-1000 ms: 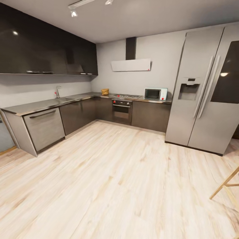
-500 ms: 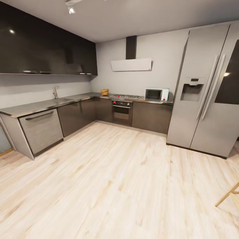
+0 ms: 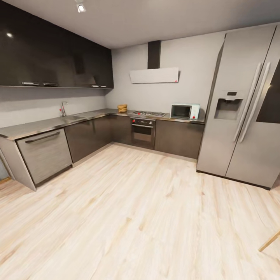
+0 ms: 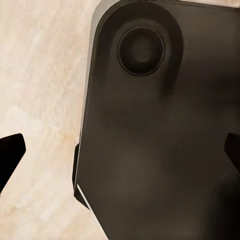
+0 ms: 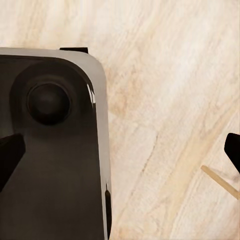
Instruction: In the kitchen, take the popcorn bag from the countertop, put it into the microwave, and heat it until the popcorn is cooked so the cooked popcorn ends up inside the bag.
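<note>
Popcorn bag (image 3: 123, 107), likely soft and light, best pinched at its rolled rim, is sitting on the far table (image 3: 97, 114) left of the microwave (image 3: 185, 111); both grippers' jaws are standing open.

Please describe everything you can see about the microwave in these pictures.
The microwave is a small, boxy appliance with a pale mint casing, a dark glass door on its front and a white control panel on the right side with a small red mark low on it. The door looks shut. It stands upright on the grey countertop, at the far wall, between the gas hob and the steel refrigerator. Nothing rests on it.
</note>
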